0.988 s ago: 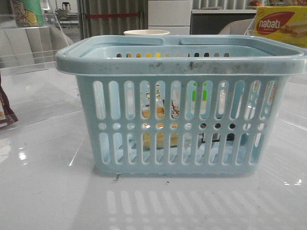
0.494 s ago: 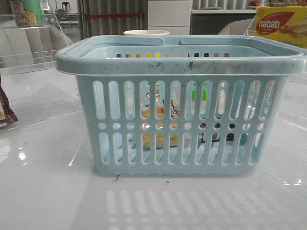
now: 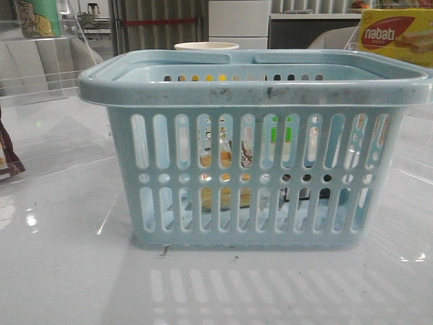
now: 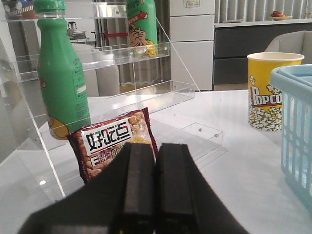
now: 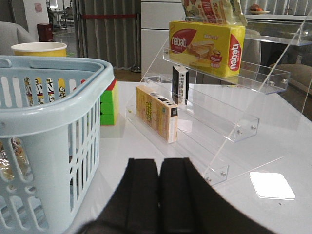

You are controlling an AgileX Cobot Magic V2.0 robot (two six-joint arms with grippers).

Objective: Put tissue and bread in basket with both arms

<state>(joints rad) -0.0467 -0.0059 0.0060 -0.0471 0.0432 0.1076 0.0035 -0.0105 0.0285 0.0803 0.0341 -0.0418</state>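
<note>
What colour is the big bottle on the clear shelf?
Green: the bottle has a green body and cap. The left wrist view shows it best.

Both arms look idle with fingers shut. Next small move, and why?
Probably none beyond holding both arms back. The left gripper and right gripper are shut on nothing, outside the basket. Through its slots the bread appears inside already, with a dark shape, likely the tissue, beside it. A look in from above would confirm.
</note>
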